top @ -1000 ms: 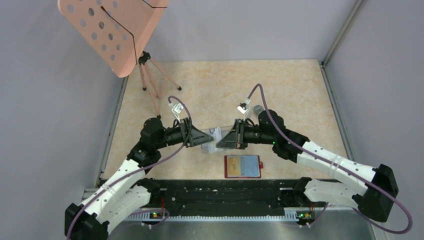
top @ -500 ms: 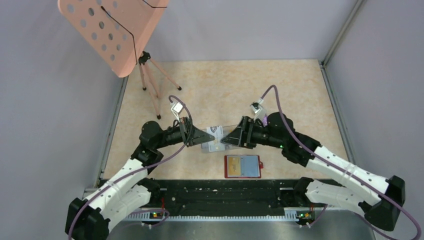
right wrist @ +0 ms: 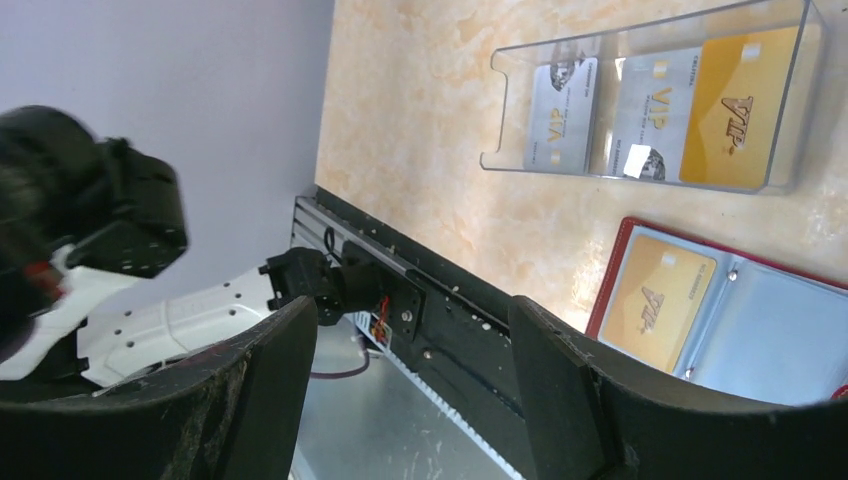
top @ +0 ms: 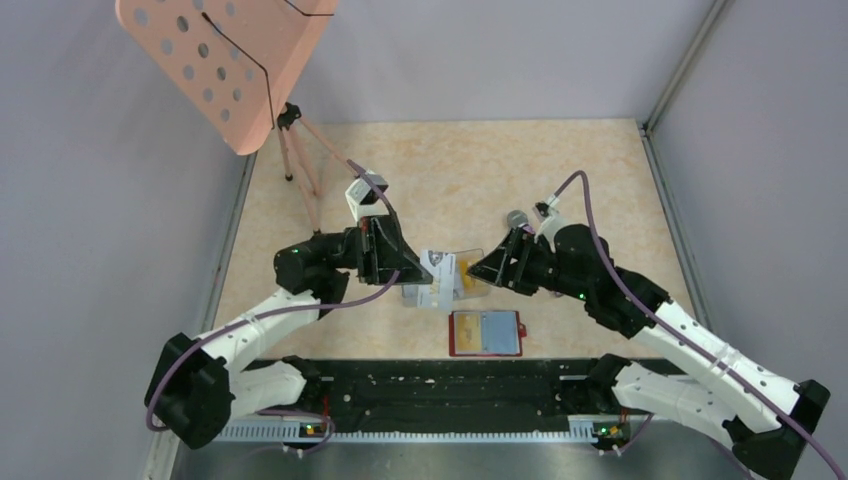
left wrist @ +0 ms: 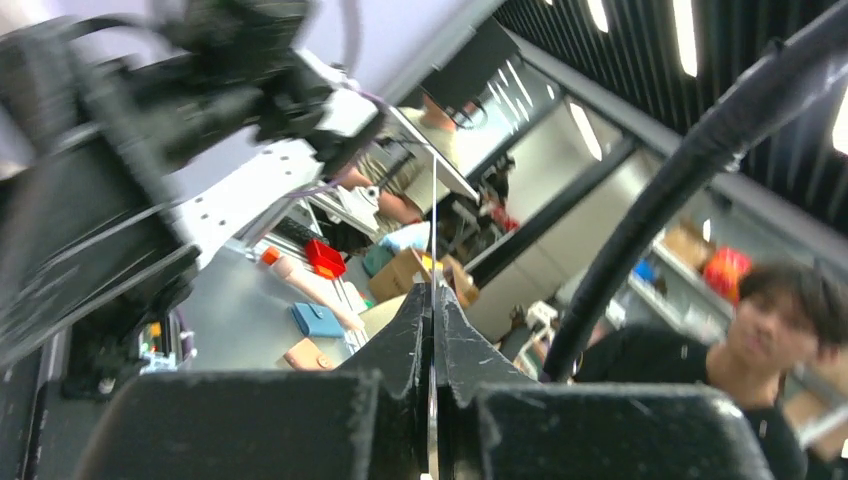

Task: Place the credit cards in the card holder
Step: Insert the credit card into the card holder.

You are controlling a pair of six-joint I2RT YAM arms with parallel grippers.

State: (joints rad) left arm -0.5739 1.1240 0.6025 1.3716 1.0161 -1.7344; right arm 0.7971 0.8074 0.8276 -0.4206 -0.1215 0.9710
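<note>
Holding one white credit card [top: 438, 268] edge-on, the left gripper [left wrist: 433, 310] is clamped on it; in the top view the card sits over the 9 o'clock end of a clear acrylic tray [right wrist: 511, 128]. The tray contains three VIP cards: grey-white [right wrist: 560, 115], white [right wrist: 655, 110] and yellow-orange [right wrist: 740, 100]. A red card holder [right wrist: 611, 270] lies open on the tabletop [top: 560, 180] at 6 o'clock from the tray, with one yellow card [right wrist: 658, 300] in its left sleeve. The right gripper [right wrist: 410, 330] has its jaws apart and empty.

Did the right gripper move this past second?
Yes. The right gripper drew back rightward: formerly left of the red card holder, now beyond its left half.
</note>
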